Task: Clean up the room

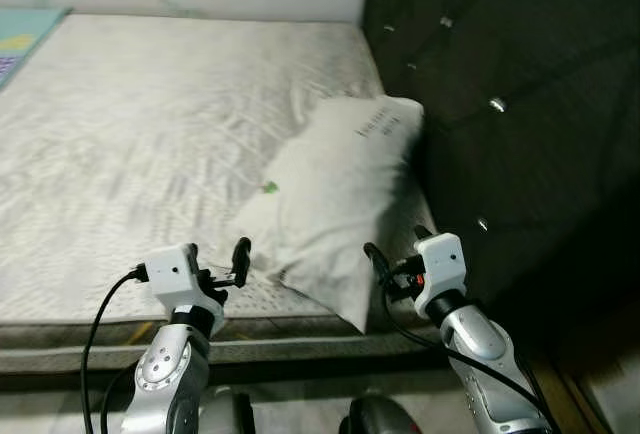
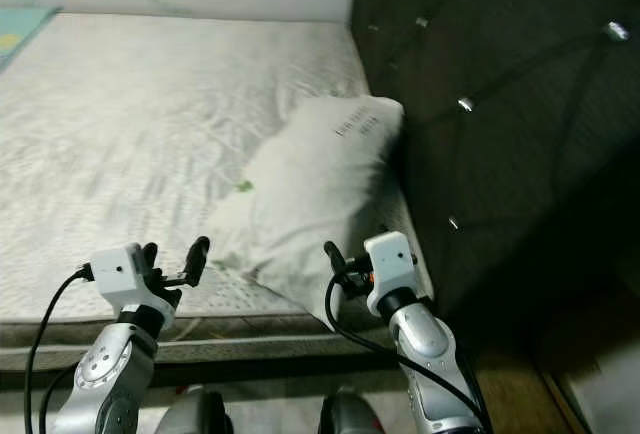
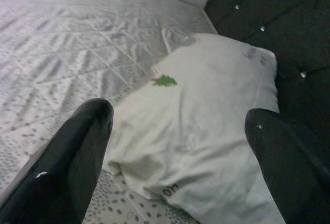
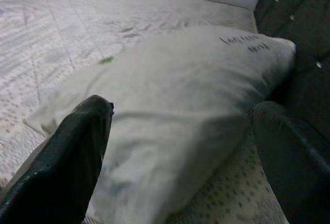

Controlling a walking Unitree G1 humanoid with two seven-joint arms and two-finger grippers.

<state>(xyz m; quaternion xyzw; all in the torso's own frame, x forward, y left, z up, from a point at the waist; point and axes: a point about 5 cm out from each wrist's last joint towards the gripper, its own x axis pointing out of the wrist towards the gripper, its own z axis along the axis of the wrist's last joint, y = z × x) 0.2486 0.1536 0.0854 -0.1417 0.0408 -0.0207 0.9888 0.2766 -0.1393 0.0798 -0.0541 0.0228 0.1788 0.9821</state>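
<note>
Both tools are spread wide and hold nothing, the left tool (image 1: 224,263) over the mattress's (image 1: 130,134) near edge and the right tool (image 1: 397,260) by the near end of the white pillow (image 1: 335,194), which lies along the mattress's edge against the dark tufted headboard (image 1: 500,84).

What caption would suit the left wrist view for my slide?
Open left gripper poised before a white pillow with a small green tag, lying on a bare mattress beside a dark tufted headboard.
</note>
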